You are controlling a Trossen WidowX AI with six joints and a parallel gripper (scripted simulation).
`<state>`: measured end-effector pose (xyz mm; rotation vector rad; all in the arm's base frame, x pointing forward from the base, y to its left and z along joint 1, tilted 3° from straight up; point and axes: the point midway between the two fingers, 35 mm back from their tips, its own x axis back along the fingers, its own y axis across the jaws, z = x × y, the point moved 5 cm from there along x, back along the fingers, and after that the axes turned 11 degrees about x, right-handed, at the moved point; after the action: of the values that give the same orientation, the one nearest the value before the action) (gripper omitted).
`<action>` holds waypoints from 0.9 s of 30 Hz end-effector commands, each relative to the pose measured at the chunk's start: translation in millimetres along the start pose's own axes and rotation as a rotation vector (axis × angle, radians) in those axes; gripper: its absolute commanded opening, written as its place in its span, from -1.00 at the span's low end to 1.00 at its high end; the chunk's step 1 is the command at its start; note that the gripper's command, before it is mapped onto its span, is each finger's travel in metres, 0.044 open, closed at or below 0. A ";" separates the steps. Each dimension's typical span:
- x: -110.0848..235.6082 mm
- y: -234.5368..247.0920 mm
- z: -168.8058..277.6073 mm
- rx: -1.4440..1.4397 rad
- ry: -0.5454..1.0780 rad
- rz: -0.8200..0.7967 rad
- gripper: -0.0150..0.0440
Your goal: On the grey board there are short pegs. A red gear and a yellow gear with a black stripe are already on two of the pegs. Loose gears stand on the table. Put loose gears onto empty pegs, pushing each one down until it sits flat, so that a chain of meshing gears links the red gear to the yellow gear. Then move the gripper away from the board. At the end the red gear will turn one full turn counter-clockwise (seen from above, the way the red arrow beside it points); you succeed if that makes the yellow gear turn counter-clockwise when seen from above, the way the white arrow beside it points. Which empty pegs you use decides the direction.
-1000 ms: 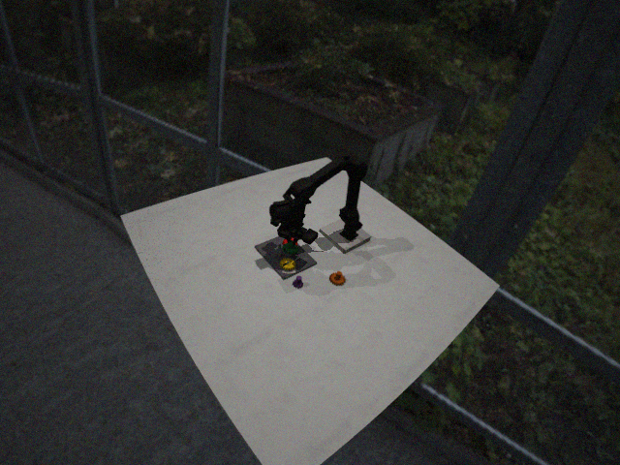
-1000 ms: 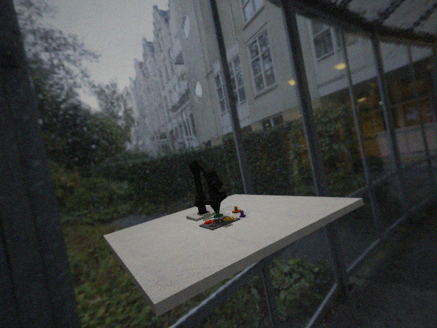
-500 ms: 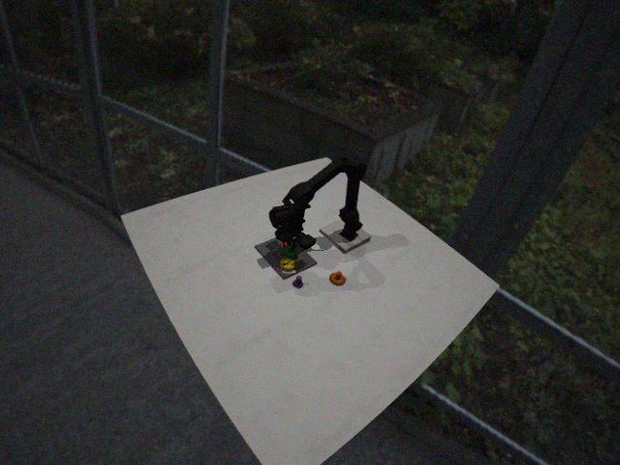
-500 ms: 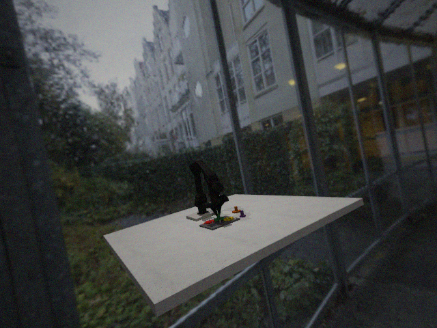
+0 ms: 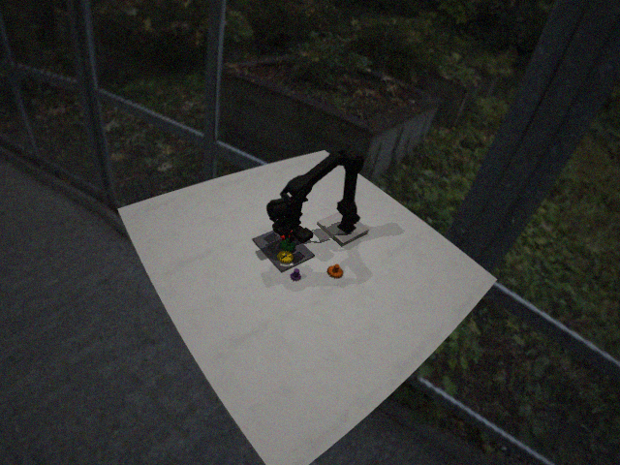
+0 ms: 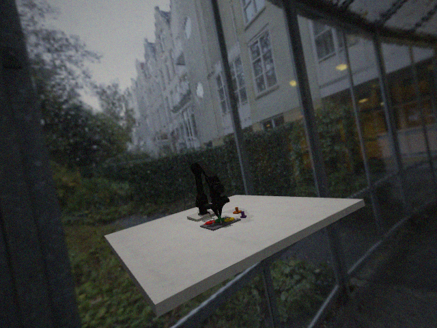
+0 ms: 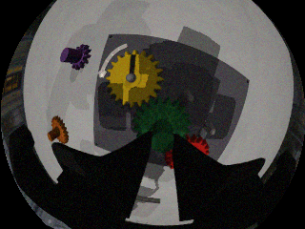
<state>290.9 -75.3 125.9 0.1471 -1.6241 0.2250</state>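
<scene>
Over the grey board (image 5: 262, 242) (image 6: 208, 227) (image 7: 233, 86), the pincer (image 5: 288, 241) (image 6: 219, 216) (image 7: 162, 136) is pinching the green gear (image 5: 287, 245) (image 6: 219, 220) (image 7: 161, 119), between the red gear (image 5: 283, 236) (image 6: 209, 222) (image 7: 197, 144) and yellow gear (image 5: 285, 257) (image 6: 229, 219) (image 7: 137, 78). Looks like the placing step to me. Can't tell if it's seated, so next: line it up, press it flat, let go, back off.
</scene>
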 end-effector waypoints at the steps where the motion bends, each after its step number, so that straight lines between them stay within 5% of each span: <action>1: -1.4 0.6 -0.1 0.079 -0.002 -0.001 -0.49; 16: -5.1 -0.6 0.0 0.196 -0.002 0.000 -0.49; 21: -3.2 -0.4 0.0 0.142 -0.002 0.000 -0.05; 27: 5.9 -0.4 -0.5 0.083 -0.002 -0.001 -0.02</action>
<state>289.9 -75.2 124.1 0.2352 -1.6082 0.3126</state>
